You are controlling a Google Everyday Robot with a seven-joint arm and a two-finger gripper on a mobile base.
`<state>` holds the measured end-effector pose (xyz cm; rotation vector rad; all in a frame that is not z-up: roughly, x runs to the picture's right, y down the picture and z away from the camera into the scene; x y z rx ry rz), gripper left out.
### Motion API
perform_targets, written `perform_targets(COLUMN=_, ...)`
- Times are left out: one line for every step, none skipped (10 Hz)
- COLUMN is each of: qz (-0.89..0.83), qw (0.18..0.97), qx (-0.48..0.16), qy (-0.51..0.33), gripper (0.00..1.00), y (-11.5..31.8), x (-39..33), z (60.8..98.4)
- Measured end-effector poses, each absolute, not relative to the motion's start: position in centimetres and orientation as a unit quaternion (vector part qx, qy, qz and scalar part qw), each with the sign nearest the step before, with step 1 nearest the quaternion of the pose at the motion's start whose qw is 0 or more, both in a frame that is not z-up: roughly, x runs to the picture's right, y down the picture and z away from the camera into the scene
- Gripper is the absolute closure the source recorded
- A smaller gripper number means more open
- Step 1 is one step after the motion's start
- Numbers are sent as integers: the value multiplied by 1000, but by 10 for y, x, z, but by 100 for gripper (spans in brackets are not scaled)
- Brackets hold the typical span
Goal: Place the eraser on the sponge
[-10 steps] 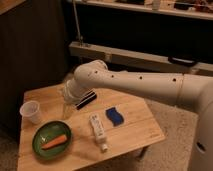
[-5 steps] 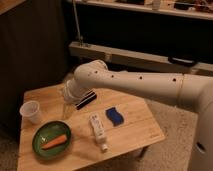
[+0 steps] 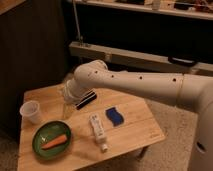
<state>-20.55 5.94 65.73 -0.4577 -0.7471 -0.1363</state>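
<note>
The eraser (image 3: pixel 86 99) is a dark, flat bar lying on the wooden table (image 3: pixel 135 134), just under the white arm's elbow. The blue sponge (image 3: pixel 114 116) lies to its right, nearer the table's front, a short gap away. My gripper (image 3: pixel 67 104) hangs at the end of the arm just left of the eraser and high over the table. It is largely hidden by the wrist.
A white cup (image 3: pixel 31 111) stands at the table's left edge. A green plate (image 3: pixel 41 148) holding a carrot (image 3: pixel 55 141) sits at the front left. A white tube (image 3: pixel 97 131) lies in front of the sponge. A metal bench and dark wall stand behind.
</note>
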Motion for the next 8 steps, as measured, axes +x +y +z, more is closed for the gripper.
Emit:
perform_targets(qz=-66, qw=903, qx=-221, qy=-361, gripper=20, y=59, x=-205, z=657)
perform_targets(qz=-67, qw=903, qx=-222, qy=-361, gripper=20, y=59, x=-205, z=659)
perform_targets(qz=-76, qw=905, qx=-217, qy=-357, gripper=20, y=56, x=-204, z=664)
perform_targets(qz=-95, qw=907, qx=-213, qy=-351, gripper=20, y=55, x=-204, z=675)
perform_targets(qz=-111, qw=908, qx=-212, qy=-345, gripper=20, y=52, x=-201, z=690)
perform_targets(qz=-127, qw=909, qx=-208, qy=-337, gripper=20, y=43, x=-190, z=714)
perform_targets(qz=-138, qw=911, qx=-204, qy=-331, gripper=20, y=35, x=-182, z=731)
perform_targets(qz=-148, qw=913, qx=-199, qy=-324, gripper=20, y=27, x=-173, z=747)
